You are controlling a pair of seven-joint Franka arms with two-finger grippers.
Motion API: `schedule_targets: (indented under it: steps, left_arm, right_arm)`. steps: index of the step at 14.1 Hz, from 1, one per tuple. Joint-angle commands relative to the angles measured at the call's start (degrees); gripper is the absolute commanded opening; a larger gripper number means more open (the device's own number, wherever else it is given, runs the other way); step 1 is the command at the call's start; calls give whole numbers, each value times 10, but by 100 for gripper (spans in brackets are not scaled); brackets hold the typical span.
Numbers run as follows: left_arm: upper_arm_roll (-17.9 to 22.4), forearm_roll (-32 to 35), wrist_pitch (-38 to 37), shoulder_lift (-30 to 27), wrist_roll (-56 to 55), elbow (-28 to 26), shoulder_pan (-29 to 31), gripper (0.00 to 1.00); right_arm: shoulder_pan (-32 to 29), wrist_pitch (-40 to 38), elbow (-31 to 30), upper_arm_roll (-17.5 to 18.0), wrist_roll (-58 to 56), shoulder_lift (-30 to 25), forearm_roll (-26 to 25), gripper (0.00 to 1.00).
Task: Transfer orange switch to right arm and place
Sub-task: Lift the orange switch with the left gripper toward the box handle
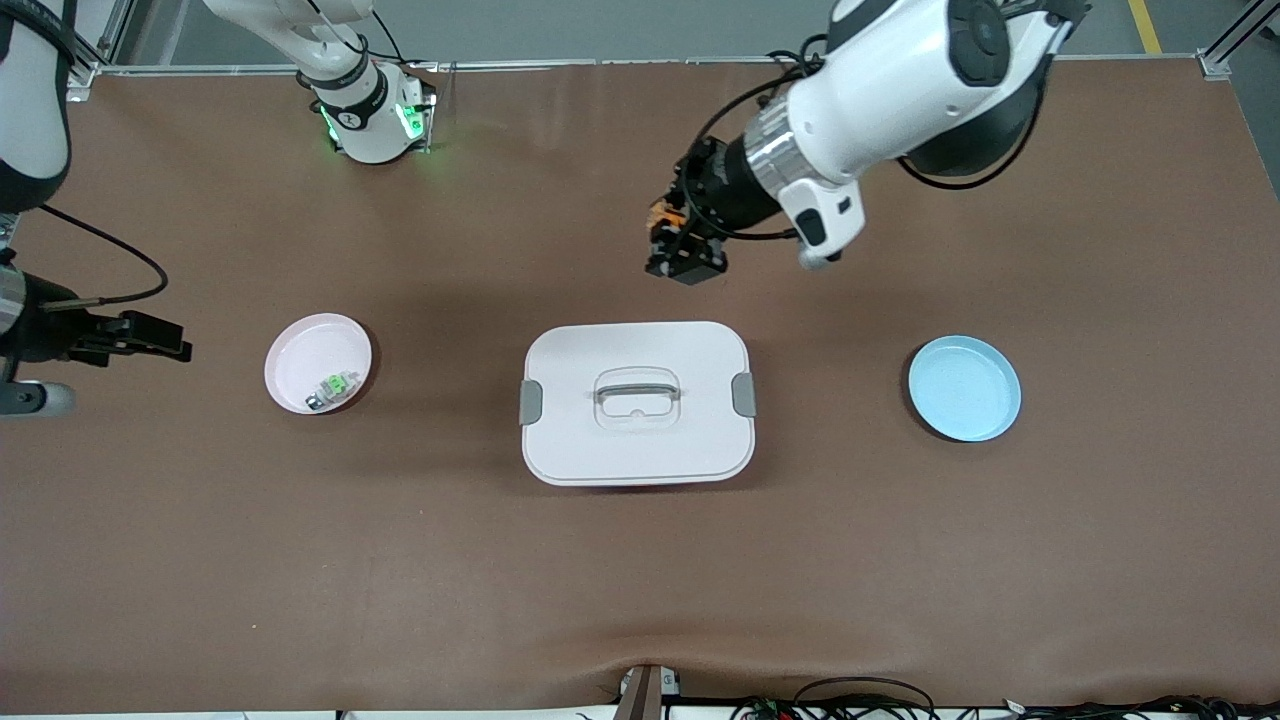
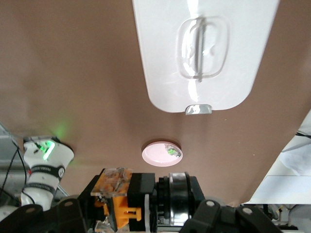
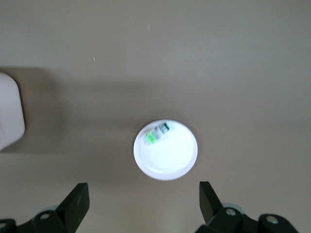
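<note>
Left gripper [image 1: 672, 243] clamped on switch [image 1: 661, 213], apparently, over table above box [image 1: 637, 402]. Right gripper [image 1: 150, 335] apart, moving near pink plate [image 1: 300, 355]. Present the exposed end squarely.

lidded container [image 1: 637, 402] at frame centre between two plates [image 1: 318, 362] [image 1: 964, 388]; a small part [image 1: 333, 388] lies in the plate toward the right arm's end.

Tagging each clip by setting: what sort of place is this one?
Probably a robotics lab bench: two arms bolted along a brown mat, aluminium framing at the table corners, loose cables at the edge, and only props laid out: two plates and a lidded box.
</note>
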Motion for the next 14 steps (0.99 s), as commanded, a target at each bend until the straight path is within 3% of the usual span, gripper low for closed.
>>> schedule_targets:
  steps: [1, 4, 8, 10, 14]
  left_arm:
    - [2, -8, 17, 27, -62, 25, -41, 36]
    - [5, 1, 83, 51, -106, 25, -101, 36]
    - [7, 43, 146, 68, -134, 26, -167, 36]
    - [7, 64, 157, 76, -153, 37, -180, 36]
    - [9, 84, 159, 101, -155, 61, -184, 36]
  right_arm:
    - [5, -11, -12, 6, -16, 0, 3, 100]
    - [33, -1, -14, 9, -13, 0, 26, 100]
    - [50, -4, -54, 9, 69, -31, 202, 100]
    - [50, 18, -111, 9, 75, -60, 264, 100]
    - [51, 116, -302, 9, 77, -187, 375, 100]
